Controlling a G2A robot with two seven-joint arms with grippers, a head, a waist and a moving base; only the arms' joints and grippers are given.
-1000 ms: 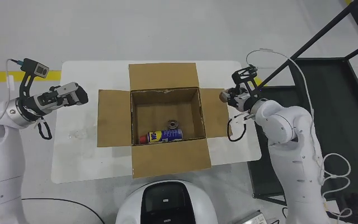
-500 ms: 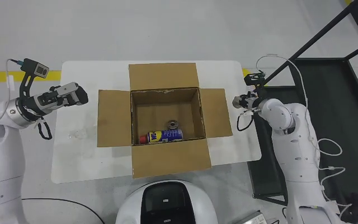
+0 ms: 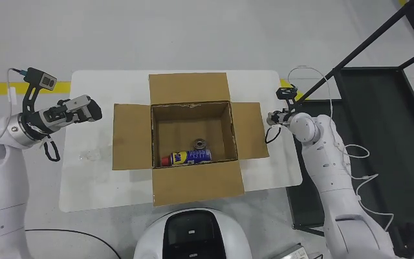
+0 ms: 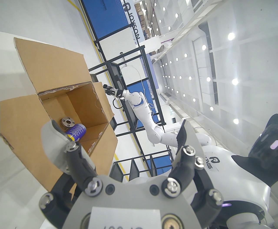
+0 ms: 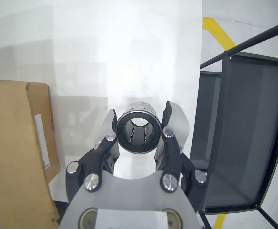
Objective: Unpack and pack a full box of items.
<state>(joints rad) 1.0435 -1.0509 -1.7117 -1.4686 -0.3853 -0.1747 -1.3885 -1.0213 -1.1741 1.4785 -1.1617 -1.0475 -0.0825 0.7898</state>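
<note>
Partly behind the spread left hand [image 4: 118,123], spray can [image 4: 76,130]; right hand [image 5: 140,110] clasps bearing [image 5: 139,135]

Has a white table [image 3: 90,184] on pale grey floor [image 3: 194,32] crossed by a yellow line [image 5: 218,35]. Keeps a black metal rack [image 3: 381,103] just beside the table's right edge. Glows overhead with rows of round ceiling lights [image 4: 231,36] above blue wall panels [image 4: 108,19].

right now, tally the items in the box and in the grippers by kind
spray can: 1
flange: 1
bearing, held in the right gripper: 1
total: 3
</note>
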